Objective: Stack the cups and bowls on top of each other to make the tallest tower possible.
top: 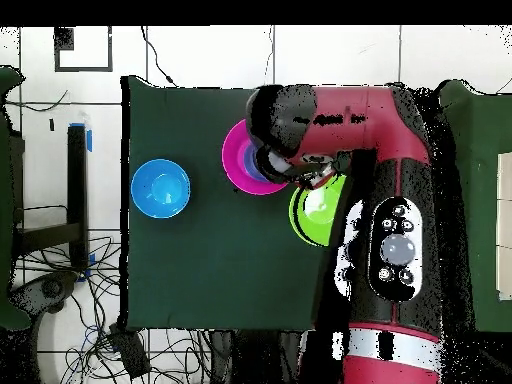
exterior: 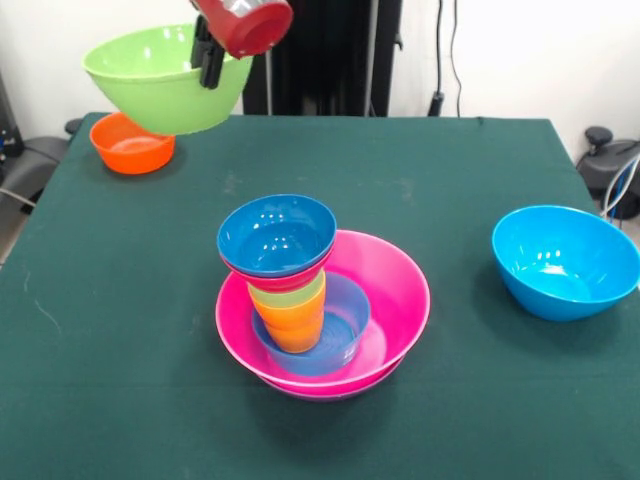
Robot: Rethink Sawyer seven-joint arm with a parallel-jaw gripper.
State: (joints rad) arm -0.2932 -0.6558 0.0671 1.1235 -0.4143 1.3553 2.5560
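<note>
The end effector point(exterior: 210, 62) is pinched shut on the rim of the lime green bowl point(exterior: 160, 85) and holds it tilted in the air, high above the left side of the counter point(exterior: 120, 330). That height probably lets the bowl pass over the tower point(exterior: 300, 300).

The tower sits in the middle: a pink bowl point(exterior: 390, 290) at the base, 2 cups point(exterior: 292, 315) inside it, and a dark-blue bowl point(exterior: 277, 233) on top.

A small orange bowl point(exterior: 132, 143) sits behind the lifted bowl. The sky-blue bowl point(exterior: 565, 262) sits near the counter's edge. There is lots of open green counter around the tower.
</note>
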